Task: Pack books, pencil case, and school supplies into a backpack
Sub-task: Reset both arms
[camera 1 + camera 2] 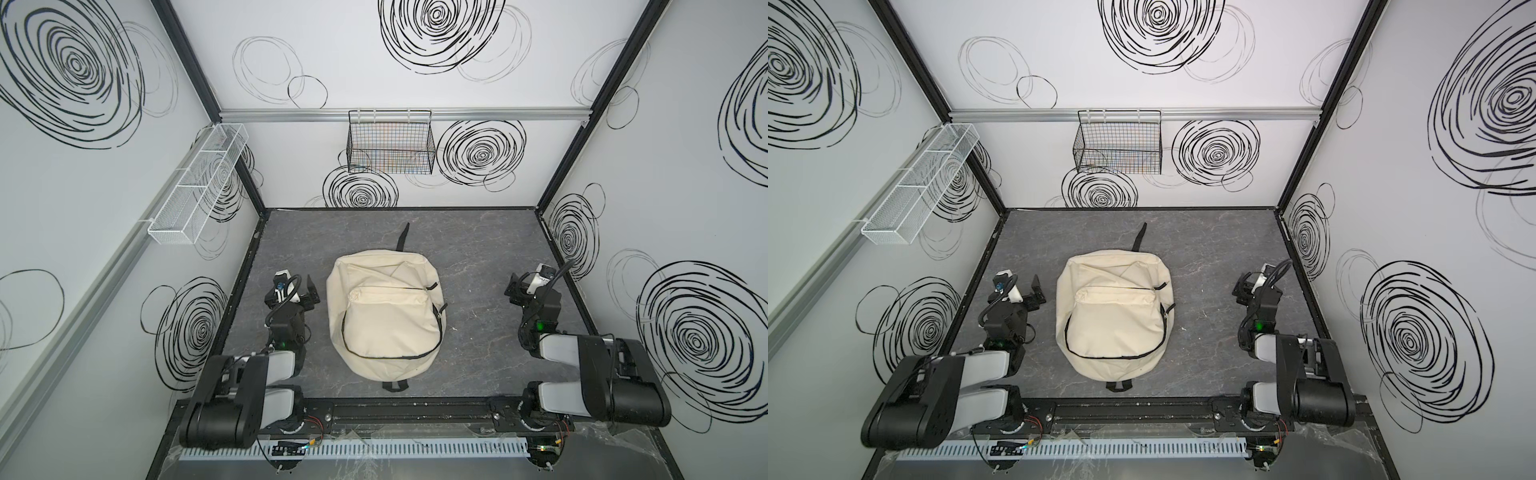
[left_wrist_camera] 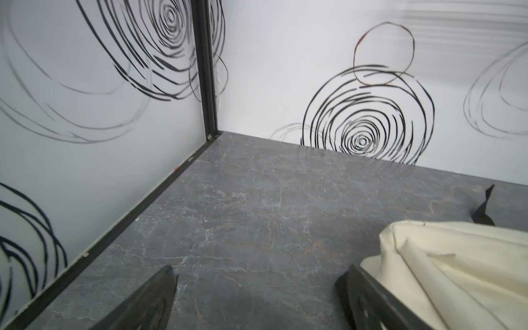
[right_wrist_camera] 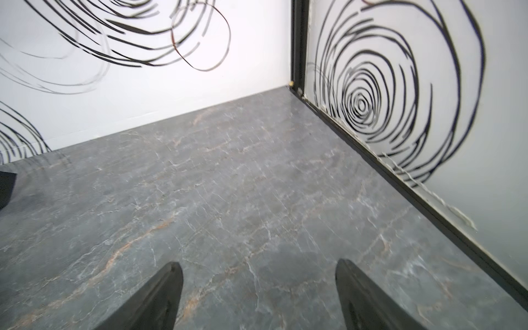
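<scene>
The cream backpack lies in the middle of the grey table with its front pocket up, and its black zippers look drawn shut. No books, pencil case or school supplies show in any view. My left gripper hangs open just left of the backpack. In the left wrist view this gripper has only bare table between its fingers, with the backpack beside one finger. My right gripper is open over bare table near the right wall, well apart from the backpack.
A black strap trails from the backpack's far end toward the back wall. A black wire basket hangs on the back wall and a white mesh basket on the left wall. The arms' base rail runs along the front edge.
</scene>
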You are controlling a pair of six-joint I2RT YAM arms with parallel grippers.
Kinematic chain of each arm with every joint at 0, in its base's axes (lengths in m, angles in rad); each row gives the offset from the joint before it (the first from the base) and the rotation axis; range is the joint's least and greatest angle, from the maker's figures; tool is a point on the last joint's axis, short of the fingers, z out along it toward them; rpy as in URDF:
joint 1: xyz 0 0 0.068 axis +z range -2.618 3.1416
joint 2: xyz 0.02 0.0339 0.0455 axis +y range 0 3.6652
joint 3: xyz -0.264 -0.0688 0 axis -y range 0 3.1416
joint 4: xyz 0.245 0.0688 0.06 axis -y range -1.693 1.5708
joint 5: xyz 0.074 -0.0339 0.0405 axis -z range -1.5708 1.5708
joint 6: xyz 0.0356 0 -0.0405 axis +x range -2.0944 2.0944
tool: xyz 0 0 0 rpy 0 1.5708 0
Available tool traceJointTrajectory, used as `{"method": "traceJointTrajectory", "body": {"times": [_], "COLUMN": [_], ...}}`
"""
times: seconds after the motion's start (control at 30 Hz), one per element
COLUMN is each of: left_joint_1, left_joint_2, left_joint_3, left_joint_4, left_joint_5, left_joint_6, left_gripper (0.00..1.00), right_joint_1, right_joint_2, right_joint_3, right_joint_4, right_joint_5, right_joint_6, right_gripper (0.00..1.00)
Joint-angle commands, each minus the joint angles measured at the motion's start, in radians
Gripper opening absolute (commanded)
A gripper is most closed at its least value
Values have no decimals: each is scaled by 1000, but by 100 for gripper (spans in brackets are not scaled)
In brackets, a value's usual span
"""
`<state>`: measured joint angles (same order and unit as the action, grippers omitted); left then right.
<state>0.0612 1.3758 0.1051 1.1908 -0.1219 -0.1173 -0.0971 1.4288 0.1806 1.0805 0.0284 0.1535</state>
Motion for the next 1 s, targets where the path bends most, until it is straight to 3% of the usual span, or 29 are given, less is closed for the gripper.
{"method": "traceJointTrajectory", "body": {"times": [0.0, 0.03, 0.1, 0.17, 0.23, 0.3, 0.37, 0.43, 0.97], "left_joint_1": [-19, -62, -114, -123, -144, -150, -150, -149, -165], "left_joint_2": [76, 94, 130, 103, 127, 120, 122, 122, 124], "left_joint_3": [45, 53, 47, 67, 60, 61, 62, 62, 60], "left_joint_4": [228, 196, 268, 181, 237, 223, 226, 227, 232], "left_joint_5": [265, 186, -6, -106, -141, -156, -156, -156, -179], "left_joint_6": [64, 96, 89, 62, 85, 82, 84, 84, 96], "left_gripper": [96, 96, 96, 96, 96, 96, 96, 96, 96], "right_joint_1": [27, 29, 32, 38, 38, 40, 42, 42, 50], "right_joint_2": [110, 101, 39, 65, 66, 39, 55, 37, 38], "right_joint_3": [-53, -36, 38, -2, 1, 39, 11, 37, 27], "right_joint_4": [373, 321, 70, 196, 189, 60, 156, 77, 100], "right_joint_5": [-12, -11, 23, 29, 26, 46, 42, 52, 62], "right_joint_6": [-87, -95, -50, -75, -83, -44, -63, -45, -50], "right_gripper": [91, 98, 100, 100, 100, 100, 100, 100, 100]}}
